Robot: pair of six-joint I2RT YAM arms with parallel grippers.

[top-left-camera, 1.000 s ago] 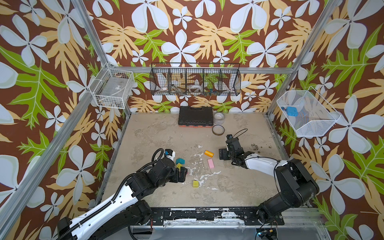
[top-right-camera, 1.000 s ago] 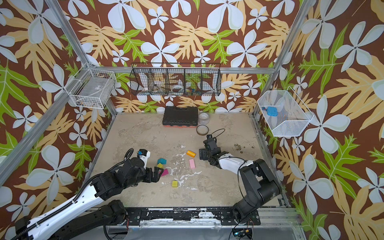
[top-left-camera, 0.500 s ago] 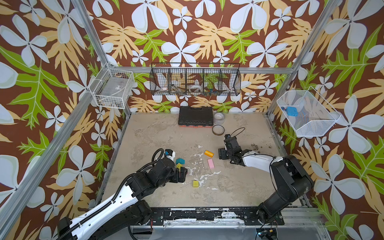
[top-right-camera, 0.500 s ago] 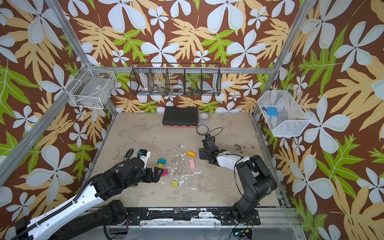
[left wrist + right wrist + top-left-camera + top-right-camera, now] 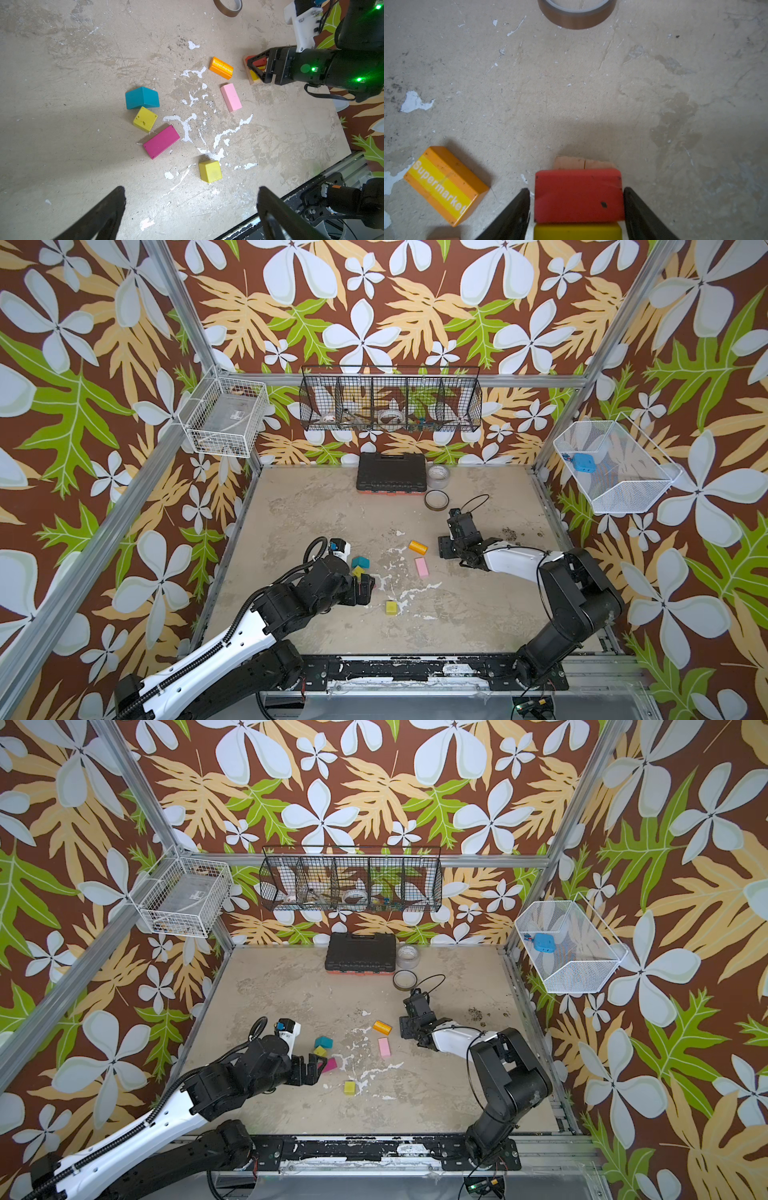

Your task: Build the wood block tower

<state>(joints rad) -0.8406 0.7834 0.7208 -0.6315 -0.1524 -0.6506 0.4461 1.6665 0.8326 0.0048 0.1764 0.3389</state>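
Red block [image 5: 578,195] between R fingers [image 5: 512,218]; R arm [image 5: 511,562] stretched low over table [image 5: 457,614].

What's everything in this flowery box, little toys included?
teal roof block: 1, teal, left of middle
yellow-green cubes: 2, yellow-green, beside it; nearer front
magenta block: 1, magenta, by first cube
pink block: 1, pink, middle
orange block: 1, orange, middle
red block: 1, red, on tan plank
yellow block: 1, yellow, against red block
tan plank: 1, tan, under both
tape rolls: 2, brown, clear, back
black case: 1, black, back
wire baskets: 3, black, two white, walls
left fingers: 2, black, spread open
right fingers: 2, black, flanking red block
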